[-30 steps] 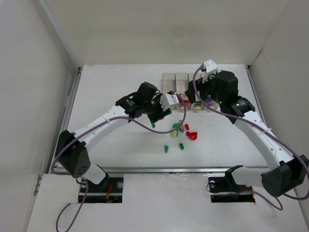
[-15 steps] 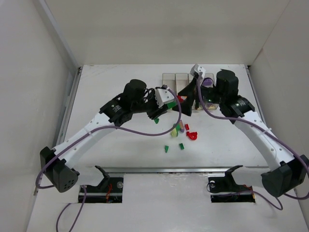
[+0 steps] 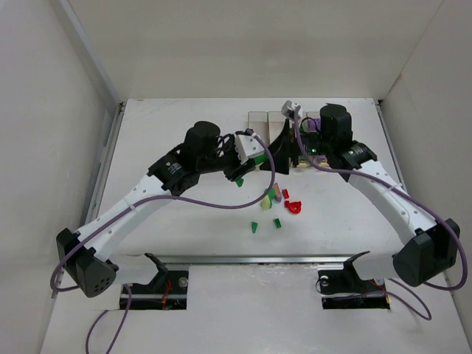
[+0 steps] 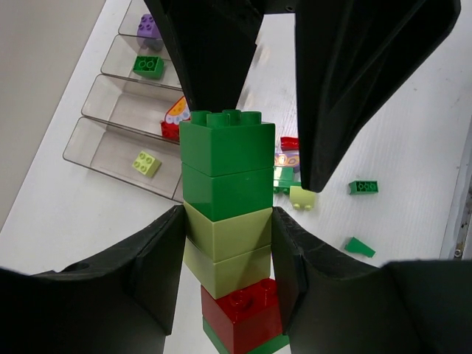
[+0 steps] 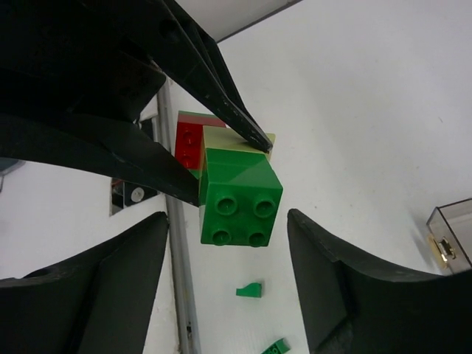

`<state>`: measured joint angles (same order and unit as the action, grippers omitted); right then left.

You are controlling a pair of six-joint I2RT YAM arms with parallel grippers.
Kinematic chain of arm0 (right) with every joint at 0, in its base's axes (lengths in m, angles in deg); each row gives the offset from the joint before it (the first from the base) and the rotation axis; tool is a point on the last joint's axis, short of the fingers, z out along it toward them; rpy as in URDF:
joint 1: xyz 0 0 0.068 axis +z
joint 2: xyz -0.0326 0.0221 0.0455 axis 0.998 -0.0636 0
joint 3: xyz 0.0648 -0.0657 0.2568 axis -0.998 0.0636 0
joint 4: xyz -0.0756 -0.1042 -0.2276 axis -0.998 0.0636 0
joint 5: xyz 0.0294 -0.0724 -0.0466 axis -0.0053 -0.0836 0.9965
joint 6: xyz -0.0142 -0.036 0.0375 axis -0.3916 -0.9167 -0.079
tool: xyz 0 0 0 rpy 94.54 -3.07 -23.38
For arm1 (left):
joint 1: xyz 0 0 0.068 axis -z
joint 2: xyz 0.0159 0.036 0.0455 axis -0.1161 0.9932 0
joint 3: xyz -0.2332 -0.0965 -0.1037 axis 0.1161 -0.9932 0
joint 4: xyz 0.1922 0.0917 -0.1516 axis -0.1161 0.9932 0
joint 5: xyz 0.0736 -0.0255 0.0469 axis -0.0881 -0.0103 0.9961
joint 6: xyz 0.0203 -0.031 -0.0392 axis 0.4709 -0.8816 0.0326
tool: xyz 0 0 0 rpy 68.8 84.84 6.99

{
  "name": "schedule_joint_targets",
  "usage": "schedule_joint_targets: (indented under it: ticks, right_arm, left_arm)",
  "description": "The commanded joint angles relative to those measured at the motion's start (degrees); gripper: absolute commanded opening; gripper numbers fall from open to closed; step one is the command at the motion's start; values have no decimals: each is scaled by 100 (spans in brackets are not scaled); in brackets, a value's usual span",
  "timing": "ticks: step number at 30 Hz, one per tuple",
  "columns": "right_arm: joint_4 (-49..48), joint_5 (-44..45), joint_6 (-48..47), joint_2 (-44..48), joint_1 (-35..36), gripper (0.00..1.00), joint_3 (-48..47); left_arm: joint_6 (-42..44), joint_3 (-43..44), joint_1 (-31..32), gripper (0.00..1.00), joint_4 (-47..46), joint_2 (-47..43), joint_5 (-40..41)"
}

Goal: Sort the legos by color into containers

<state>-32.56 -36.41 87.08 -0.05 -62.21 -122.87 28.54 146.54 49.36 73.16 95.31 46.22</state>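
- The left gripper (image 4: 227, 221) is closed on a stack of legos (image 4: 227, 177). Its two pads (image 4: 151, 276) are pressed against the pale yellow-green bricks in the middle of the stack, one from each side.
- On the wrist side of the pads, a red brick (image 4: 247, 313) is seen at the stack's near end. Past the pads, the far end is formed by two green bricks (image 4: 227, 147).
- That green end is straddled by the right gripper (image 5: 227, 217), which is still open but closing. In the right wrist view a gap is seen between each finger and the top green brick (image 5: 240, 199), so nothing is gripped by it.
- Beyond the stack and to its right, as the left wrist camera sees it, loose legos are scattered on the table (image 3: 206, 236): a pale yellow-green piece (image 4: 302, 197), a small green brick (image 4: 363, 187) and a green wedge (image 4: 359, 247).
- Farther off, to the left of the stack, the containers (image 4: 103, 110) are set in a row of four. From nearest to farthest they hold a yellow-green brick (image 4: 146, 163), a red piece (image 4: 171, 129), a green brick (image 4: 148, 66) and a purple brick (image 4: 147, 28).
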Motion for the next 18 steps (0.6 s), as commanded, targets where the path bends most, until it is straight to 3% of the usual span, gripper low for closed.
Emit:
schedule_joint_targets:
  ticks: [1, 6, 9, 18]
  right_arm:
    - [-374, -305, 17, 22, 56, 70, -372]
    - [-374, -367, 70, -162, 56, 70, -486]
    - [-374, -367, 122, -215, 56, 59, -539]
    - [-374, -280, 123, -329, 56, 0, -601]
  left_arm:
    - [-58, -98, 28, 0, -295, -213, -33]
    - [-6, -99, 28, 0, -295, -213, -85]
    - [-6, -99, 28, 0, -295, -213, -85]
    - [-6, -160, 28, 0, -242, -213, -85]
